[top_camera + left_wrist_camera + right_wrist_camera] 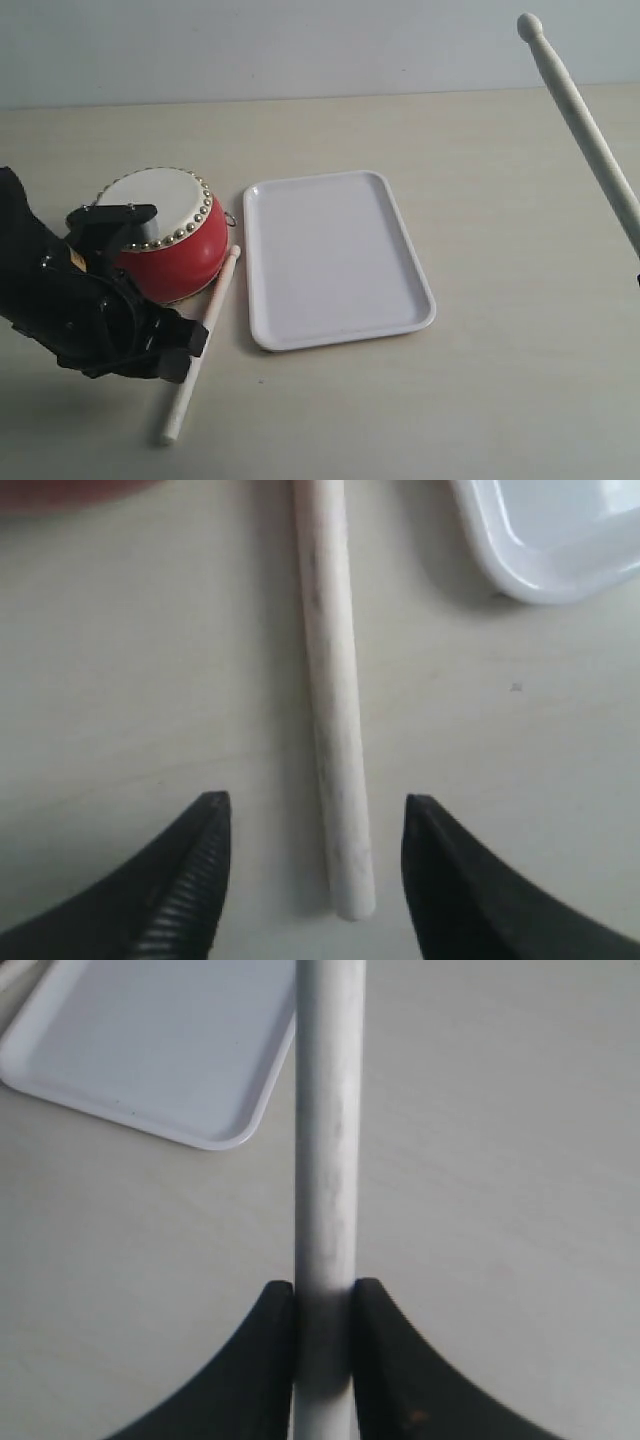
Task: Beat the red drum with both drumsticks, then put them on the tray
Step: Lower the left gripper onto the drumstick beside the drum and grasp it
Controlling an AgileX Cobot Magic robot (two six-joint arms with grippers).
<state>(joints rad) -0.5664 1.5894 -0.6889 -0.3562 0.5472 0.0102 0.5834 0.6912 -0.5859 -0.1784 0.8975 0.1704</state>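
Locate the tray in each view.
Exterior: tray at centre, right of the drum and lying stick.
Left wrist: tray corner only, past the open left gripper.
Right wrist: tray beside the held stick in the right gripper.
Shared landmark: the pale table.

A pale beige bench with a matte top fills most of the exterior view. Behind its far edge rises a plain grey-white wall. A tiny dark speck sits on the bench, perhaps a stain or crumb.
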